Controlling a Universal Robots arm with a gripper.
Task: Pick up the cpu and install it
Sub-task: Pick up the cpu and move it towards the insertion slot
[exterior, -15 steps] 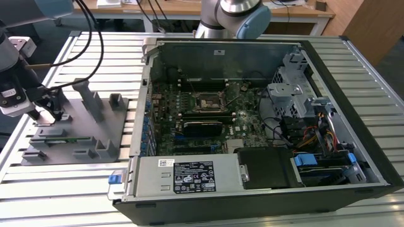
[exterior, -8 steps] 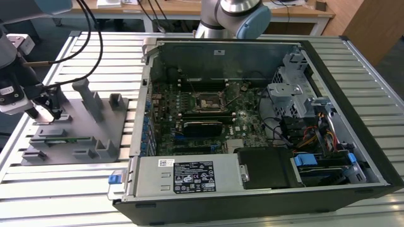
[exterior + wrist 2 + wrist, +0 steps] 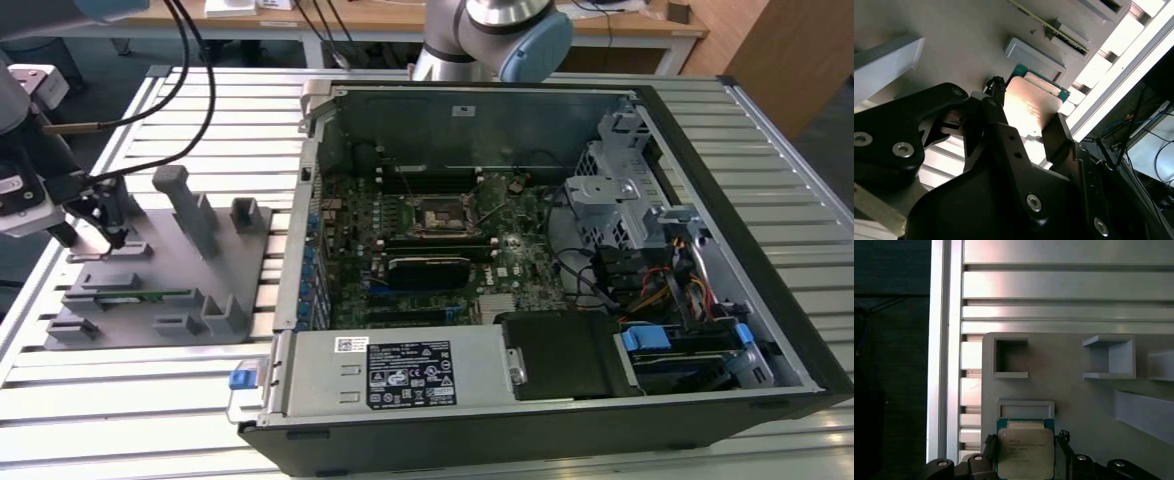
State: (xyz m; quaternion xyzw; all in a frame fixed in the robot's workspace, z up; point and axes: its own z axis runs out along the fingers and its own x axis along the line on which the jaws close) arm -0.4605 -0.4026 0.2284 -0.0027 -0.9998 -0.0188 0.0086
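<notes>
Jaws stand partly open astride the cpu [image 3: 1025, 452], which lies flat near the edge of the grey fixture [image 3: 1079, 405]. Closing off-centre could tilt the chip or let it slip.

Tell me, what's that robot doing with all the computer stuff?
The robot arm has its gripper down at the grey holder tray, on the exterior view's left. It is right at the cpu, the little silvery square chip. The open computer case lies beside the tray with its motherboard socket showing. The cpu is over at the tray, not in the computer yet.
</notes>
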